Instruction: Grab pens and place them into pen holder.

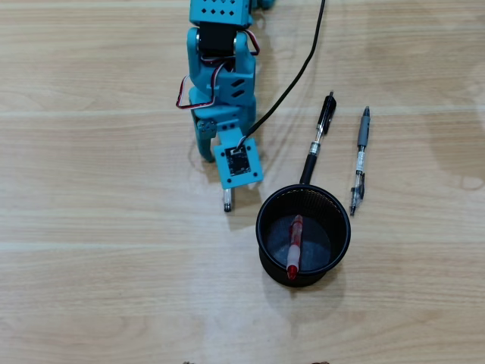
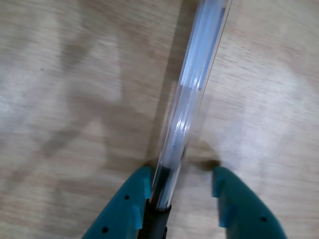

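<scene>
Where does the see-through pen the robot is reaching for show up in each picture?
Overhead view: mostly hidden under the arm; only the clear pen's end pokes out, left of the pen holder.
Wrist view: the clear pen runs from bottom centre to the top edge, against the left jaw.
Shared landmark: the teal arm, whose open jaws frame the pen in the wrist view.
</scene>
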`<state>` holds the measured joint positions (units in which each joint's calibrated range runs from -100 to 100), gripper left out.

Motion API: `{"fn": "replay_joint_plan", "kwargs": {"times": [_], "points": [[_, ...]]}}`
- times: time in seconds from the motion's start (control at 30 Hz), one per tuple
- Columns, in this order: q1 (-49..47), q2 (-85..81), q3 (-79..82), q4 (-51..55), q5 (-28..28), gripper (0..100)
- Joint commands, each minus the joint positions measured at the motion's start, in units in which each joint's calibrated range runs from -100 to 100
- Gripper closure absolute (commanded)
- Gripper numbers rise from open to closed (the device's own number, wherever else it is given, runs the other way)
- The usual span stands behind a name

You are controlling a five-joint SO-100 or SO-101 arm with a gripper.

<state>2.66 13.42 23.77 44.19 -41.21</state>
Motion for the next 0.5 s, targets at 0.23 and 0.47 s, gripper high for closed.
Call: {"fn": "replay_joint_plan", "kwargs": {"times": [0.23, 0.47], "points": [[1.37, -1.92, -2.00, 2.27, -1.86, 98], [4.92, -18.99, -21.01, 13.10, -1.76, 98]]}}
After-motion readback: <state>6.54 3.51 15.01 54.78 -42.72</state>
